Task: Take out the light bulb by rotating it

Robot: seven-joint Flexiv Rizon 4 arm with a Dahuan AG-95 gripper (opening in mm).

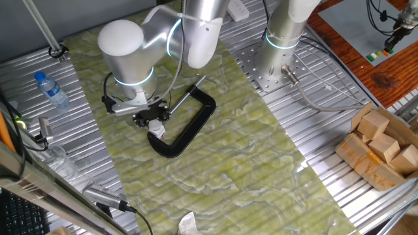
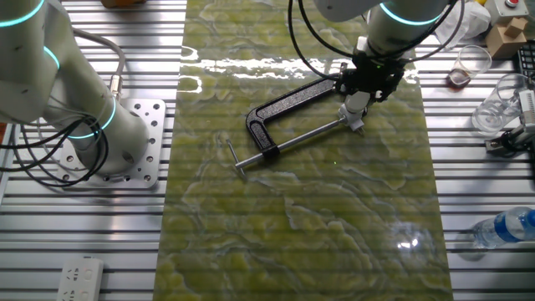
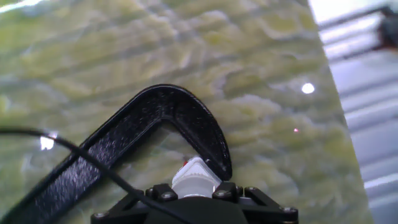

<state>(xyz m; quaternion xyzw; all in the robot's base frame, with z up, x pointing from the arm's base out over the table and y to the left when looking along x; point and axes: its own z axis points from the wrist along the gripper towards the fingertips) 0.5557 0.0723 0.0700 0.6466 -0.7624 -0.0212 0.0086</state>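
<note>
The light bulb [image 1: 157, 130] is small and white and sits at one end of the black C-clamp [image 1: 196, 124], which lies flat on the green marbled mat. My gripper [image 1: 151, 120] hangs straight down over it, with the fingers closed on either side of the bulb. In the other fixed view the bulb [image 2: 354, 109] shows just below the gripper [image 2: 364, 90], beside the clamp [image 2: 284, 104] and its screw rod. In the hand view the bulb [image 3: 194, 177] sits between the two black fingers, against the clamp's curved corner [image 3: 180, 115]. Its base is hidden.
A clear water bottle [image 1: 51, 89] stands at the left on the metal table. A cardboard box of wooden blocks [image 1: 379, 145] stands at the right. A white scrap [image 1: 188, 225] lies at the mat's near edge. A second arm's base [image 1: 279, 49] stands behind the mat.
</note>
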